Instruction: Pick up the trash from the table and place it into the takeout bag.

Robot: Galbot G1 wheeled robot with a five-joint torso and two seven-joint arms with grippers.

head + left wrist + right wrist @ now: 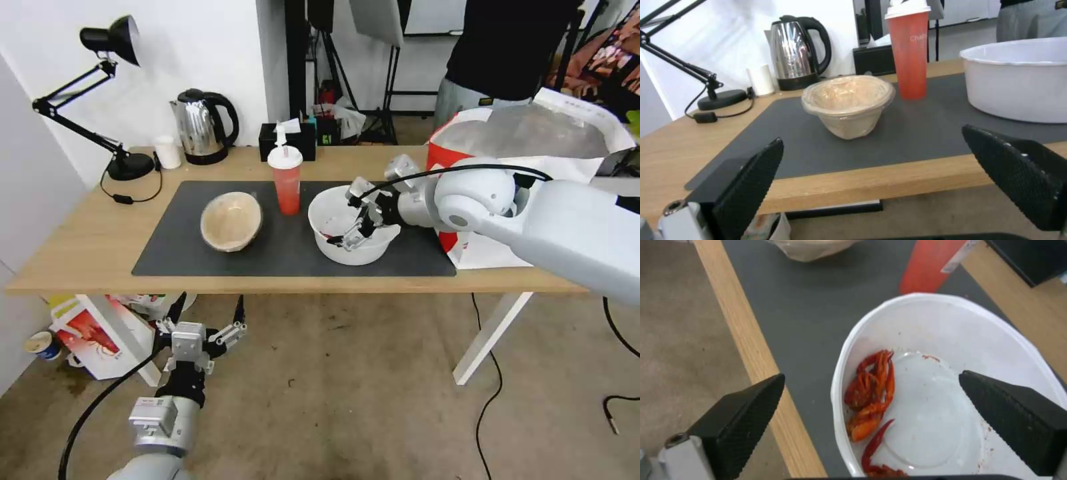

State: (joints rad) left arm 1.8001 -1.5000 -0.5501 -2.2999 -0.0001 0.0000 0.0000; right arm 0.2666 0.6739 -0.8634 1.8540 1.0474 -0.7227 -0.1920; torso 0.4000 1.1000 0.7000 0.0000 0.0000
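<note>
On the dark grey mat (287, 253) of the bench (80, 247), the white plastic bowl (333, 248) sits nearest the takeout bag (533, 133), which stands open at the bench's right end showing its silver lining. The bowl holds red crayfish shells (871, 396) against its near wall. The right hand (360, 223) hangs over the bowl with its fingers spread wide, one on each side of the near rim, gripping nothing. The red drink cup (287, 180) stands upright just behind, and the tan paper bowl (231, 220) sits upright further left. The left hand (200, 327) waits open in front of the bench edge.
</note>
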